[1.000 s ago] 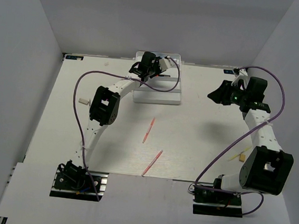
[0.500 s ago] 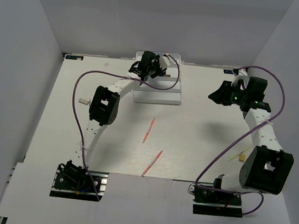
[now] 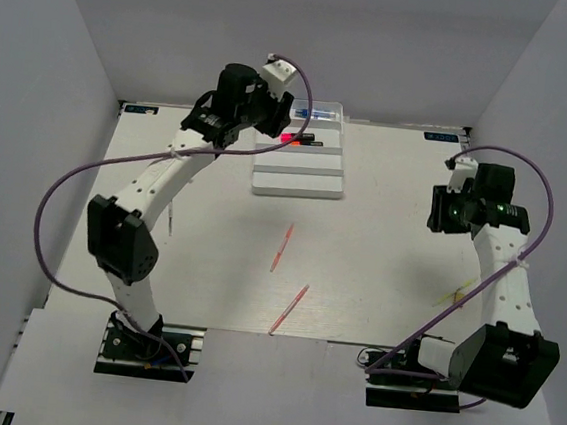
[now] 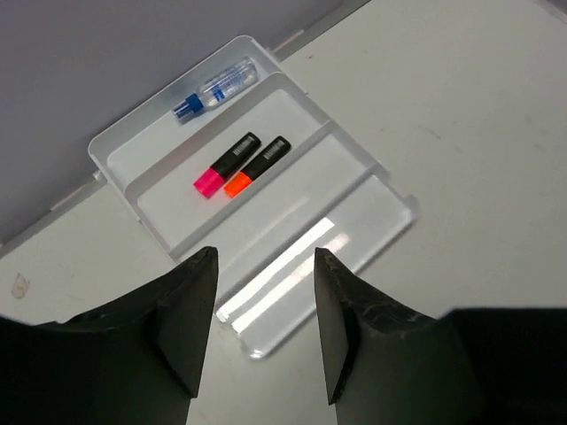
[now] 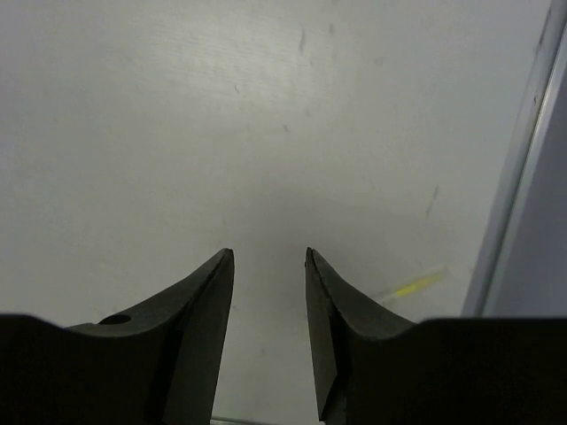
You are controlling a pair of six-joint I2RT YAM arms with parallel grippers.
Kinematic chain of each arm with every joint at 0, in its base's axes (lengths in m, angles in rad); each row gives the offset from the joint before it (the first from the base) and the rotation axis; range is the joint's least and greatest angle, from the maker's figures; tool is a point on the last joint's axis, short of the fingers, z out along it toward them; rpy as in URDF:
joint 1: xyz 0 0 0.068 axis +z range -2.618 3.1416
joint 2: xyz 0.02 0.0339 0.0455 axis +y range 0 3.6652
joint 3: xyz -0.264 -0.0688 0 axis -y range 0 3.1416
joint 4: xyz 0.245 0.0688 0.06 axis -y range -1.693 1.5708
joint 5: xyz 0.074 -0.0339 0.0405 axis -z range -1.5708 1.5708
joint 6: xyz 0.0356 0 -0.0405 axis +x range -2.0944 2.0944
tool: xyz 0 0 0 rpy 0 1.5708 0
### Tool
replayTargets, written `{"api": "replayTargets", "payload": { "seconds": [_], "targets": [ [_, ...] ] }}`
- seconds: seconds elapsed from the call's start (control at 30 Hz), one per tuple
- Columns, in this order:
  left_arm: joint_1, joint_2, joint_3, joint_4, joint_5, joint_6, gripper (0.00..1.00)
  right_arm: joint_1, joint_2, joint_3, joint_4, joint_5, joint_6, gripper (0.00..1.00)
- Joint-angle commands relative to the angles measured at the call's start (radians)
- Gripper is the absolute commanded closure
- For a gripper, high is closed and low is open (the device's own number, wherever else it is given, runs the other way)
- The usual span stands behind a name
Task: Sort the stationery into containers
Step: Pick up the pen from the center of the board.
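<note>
- The white tray [image 3: 302, 179] sat at the middle of the tabletop's far edge. The clear blue-capped bottle [image 4: 217, 88] lay in its farthest row. The pink-and-black marker [image 4: 228, 165] and orange-and-black marker [image 4: 259, 166] lay side by side in the next row.
- A second before, the left gripper [image 4: 261, 257] was low over those rows. It had since lifted away toward the far-left corner, jaws spread and empty, so a drop-off looked finished.
- The two thin pink-orange sticks [image 3: 281, 246] lay unmoved mid-tabletop, still unsorted.
- The right gripper [image 5: 268, 257] had swung toward the right edge. Its jaws were apart with nothing between them, and it was near the thin pale pen [image 5: 409, 285], probably its next pick.
</note>
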Motion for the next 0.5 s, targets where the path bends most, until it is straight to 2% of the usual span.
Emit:
{"api": "replayTargets", "payload": {
  "seconds": [0.0, 0.07, 0.2, 0.33, 0.47],
  "targets": [
    [0.006, -0.085, -0.063, -0.149, 0.073, -0.134, 0.42, -0.018, -0.074, -0.08, -0.144, 0.178, -0.074, 0.57],
    [0.006, -0.144, -0.124, -0.162, 0.109, -0.158, 0.42, -0.029, -0.097, -0.117, -0.158, 0.249, -0.056, 0.6],
    [0.006, -0.224, -0.233, -0.123, 0.139, -0.16, 0.42, -0.04, -0.151, -0.214, -0.164, 0.359, -0.028, 0.61],
    [0.006, -0.224, -0.256, -0.174, 0.162, -0.157, 0.43, -0.072, -0.176, -0.282, -0.146, 0.361, -0.072, 0.62],
    [0.006, -0.221, -0.264, -0.191, 0.176, -0.142, 0.43, -0.089, -0.153, -0.338, -0.068, 0.364, -0.097, 0.76]
  ]
}}
